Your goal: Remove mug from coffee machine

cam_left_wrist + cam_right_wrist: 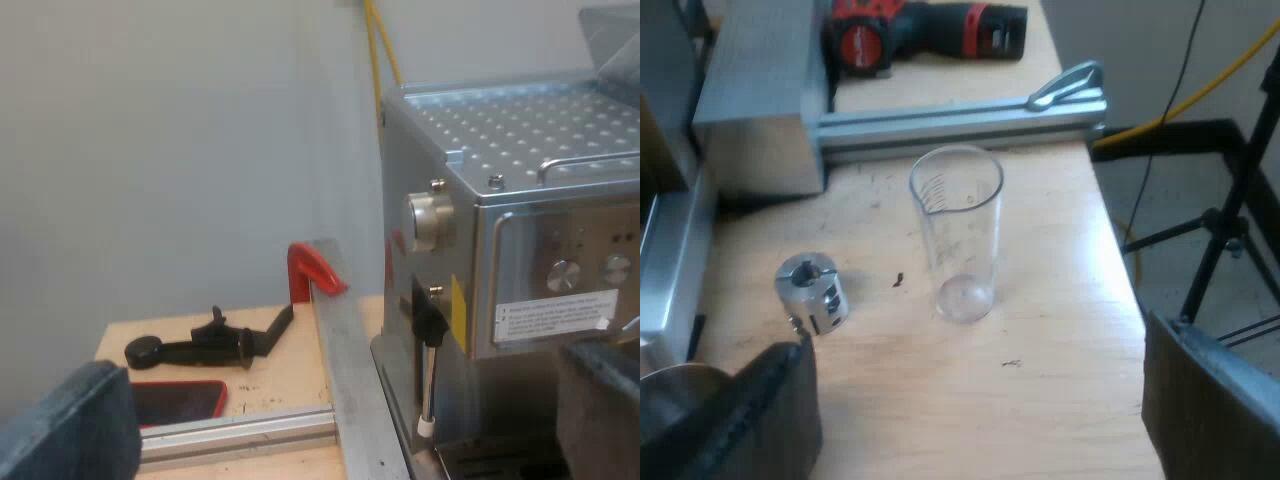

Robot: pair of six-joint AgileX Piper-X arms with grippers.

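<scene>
The steel espresso machine (520, 200) stands close ahead of my left gripper (335, 425), its perforated top, a round side knob (428, 220) and a thin steam wand (430, 370) facing me. The left gripper is open, with nothing between its fingers (75, 425). My right gripper (350, 400) is open over a wooden tabletop (1040, 400). An empty clear measuring glass (958, 232) stands upright on the wood, a short way beyond the right fingers (770, 410).
Beside the machine runs an aluminium rail (340, 370) with a red clamp (310, 270), a black lever tool (205, 345) and a red-edged flat object (178, 402). Near the glass are a small metal coupling (812, 292), a grey block (760, 95), a red-black drill (925, 28) and the table's edge with tripod legs (1220, 240) below.
</scene>
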